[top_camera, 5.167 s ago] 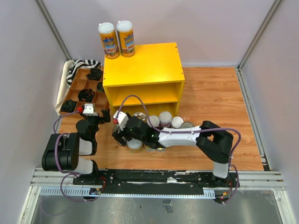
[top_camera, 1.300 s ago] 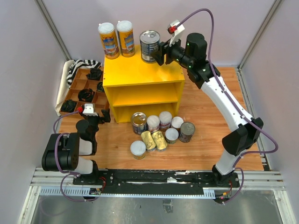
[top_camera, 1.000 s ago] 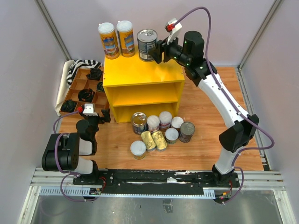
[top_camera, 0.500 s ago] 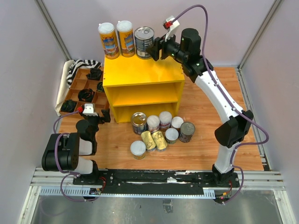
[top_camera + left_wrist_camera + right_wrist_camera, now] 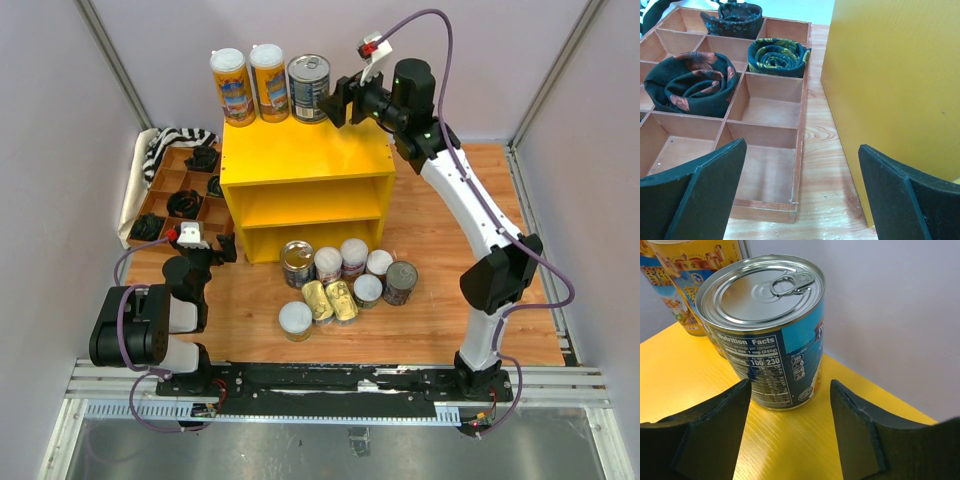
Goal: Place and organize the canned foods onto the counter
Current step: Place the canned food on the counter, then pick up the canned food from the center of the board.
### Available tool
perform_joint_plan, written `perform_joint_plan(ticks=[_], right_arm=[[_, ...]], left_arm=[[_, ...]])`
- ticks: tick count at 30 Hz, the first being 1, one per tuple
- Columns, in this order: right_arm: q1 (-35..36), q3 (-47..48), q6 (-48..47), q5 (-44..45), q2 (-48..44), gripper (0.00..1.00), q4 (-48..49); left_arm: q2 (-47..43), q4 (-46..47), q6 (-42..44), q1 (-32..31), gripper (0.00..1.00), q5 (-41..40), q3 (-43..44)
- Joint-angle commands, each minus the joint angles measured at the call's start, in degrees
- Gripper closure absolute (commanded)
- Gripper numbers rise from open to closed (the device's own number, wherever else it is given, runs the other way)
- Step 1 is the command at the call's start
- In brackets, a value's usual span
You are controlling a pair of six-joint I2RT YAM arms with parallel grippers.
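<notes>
Since a second back, your right claw (image 5: pixel 790 384) carried the silver-topped dark-labelled tin can (image 5: pixel 760 320) leftward; now its fingers stand apart, off it. Can sits just ahead of the claw on the yellow wooden shelf unit (image 5: pixel 685 377), beside two tall yellow-labelled tubes (image 5: pixel 680 270). Looks placed, so fetch the next.

Counter (image 5: pixel 305 150) top and front
Two tall cans (image 5: pixel 230 88), then a pull-tab can (image 5: pixel 308 88) to their right, line its back edge; more cans (image 5: pixel 340 280) cluster before it, a divided tray (image 5: pixel 163 184) left.

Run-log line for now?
right gripper: open, clear of silver-topped can | can: upright on yellow counter, beside tall tins | left gripper: open, at wooden tray
</notes>
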Motion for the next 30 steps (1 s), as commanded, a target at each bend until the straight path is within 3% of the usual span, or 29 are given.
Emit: perform_joint_plan(ticks=[1, 5, 9, 27, 30], right_arm=[[-0.99, 1.15, 0.81, -0.75, -0.54, 0.29, 2.36], [-1.24, -1.1, 1.56, -1.95, -3.35, 0.1, 2.49], [-1.67, -5.32, 2.11, -2.43, -8.37, 0.01, 3.81], [-2.42, -26.19, 1.82, 4.11, -28.24, 0.01, 5.36], [-0.7, -31.72, -2.99, 3.24, -31.75, 0.02, 4.73]], left_arm=[[0.4, 0.89, 0.7, -0.3, 0.0, 0.34, 0.63], [0.44, 0.94, 0.74, -0.33, 0.0, 0.34, 0.6], [0.44, 0.94, 0.7, -0.35, 0.0, 0.32, 0.7], [0.43, 0.95, 0.68, -0.34, 0.0, 0.34, 0.61], [0.44, 0.94, 0.73, -0.3, 0.0, 0.32, 0.62]])
